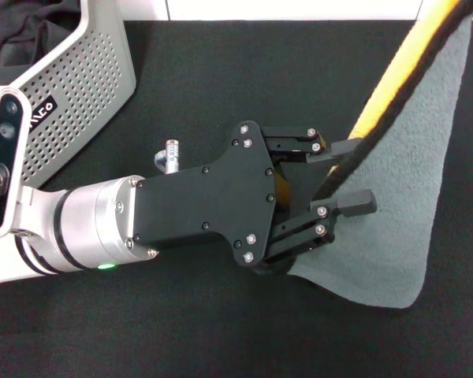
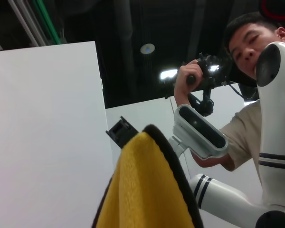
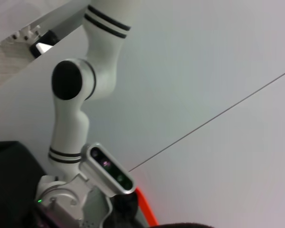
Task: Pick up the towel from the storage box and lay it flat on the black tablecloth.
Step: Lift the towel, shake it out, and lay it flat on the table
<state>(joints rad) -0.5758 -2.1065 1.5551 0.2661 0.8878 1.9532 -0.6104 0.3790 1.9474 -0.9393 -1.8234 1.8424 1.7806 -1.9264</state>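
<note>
Head view: left gripper is reaching across the black tablecloth, jaws standing apart with the towel edge passing between the fingers; whether the upper finger is actually pinching the cloth I cannot tell. Towel is hanging from somewhere above the frame, grey-green face draping down onto the tablecloth at the robot's right, yellow-orange reverse and black stitched edging running up as a diagonal band. Storage box is sitting at the far left, perforated grey wall facing the camera, black label reading "…lco", first letters hidden behind the arm. Glossier black cloth is lying inside the box. Green LED is glowing on the left wrist.

Left wrist view: looking upward, yellow reverse of the towel with its black edging is filling the lower middle, one black fingertip poking out just behind it. Only this view is showing a person holding a black handheld controller, plus a white robot arm and a white panel.

Right wrist view: white arm with black stripes and a grey camera module is standing against a plain white wall; an orange strip is showing near it. Right gripper is appearing partly in the left wrist view, behind the top of the towel.
</note>
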